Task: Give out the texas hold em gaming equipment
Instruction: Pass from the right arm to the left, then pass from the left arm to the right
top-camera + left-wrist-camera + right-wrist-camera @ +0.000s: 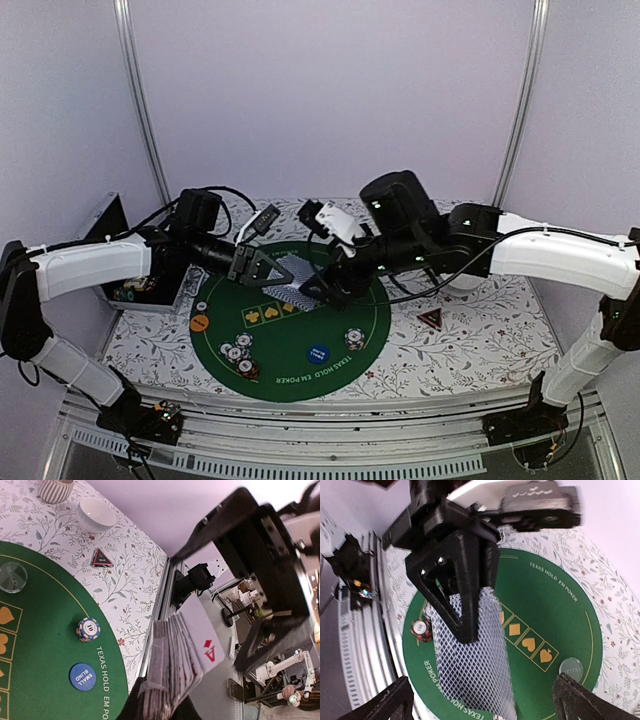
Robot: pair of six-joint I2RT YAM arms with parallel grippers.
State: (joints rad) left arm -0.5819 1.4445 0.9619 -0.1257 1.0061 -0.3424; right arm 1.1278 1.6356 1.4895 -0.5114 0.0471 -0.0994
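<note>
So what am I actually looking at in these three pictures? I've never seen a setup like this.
Two white robot arms are bolted to the near edge of a table. One picture comes from a fixed camera above and behind them. The other two come from small cameras on each wrist, so each shows things close up.

On the table lies a round green poker mat. On it sit stacks of striped poker chips, an orange button and a blue "small blind" button. Off the mat are a red-black triangle marker, a white bowl and a ribbed grey cup.

The left claw holds a deck of playing cards over the mat; its wrist camera shows a red ace facing out. The right claw meets the deck from the other side, open around it in its own wrist view.
</note>
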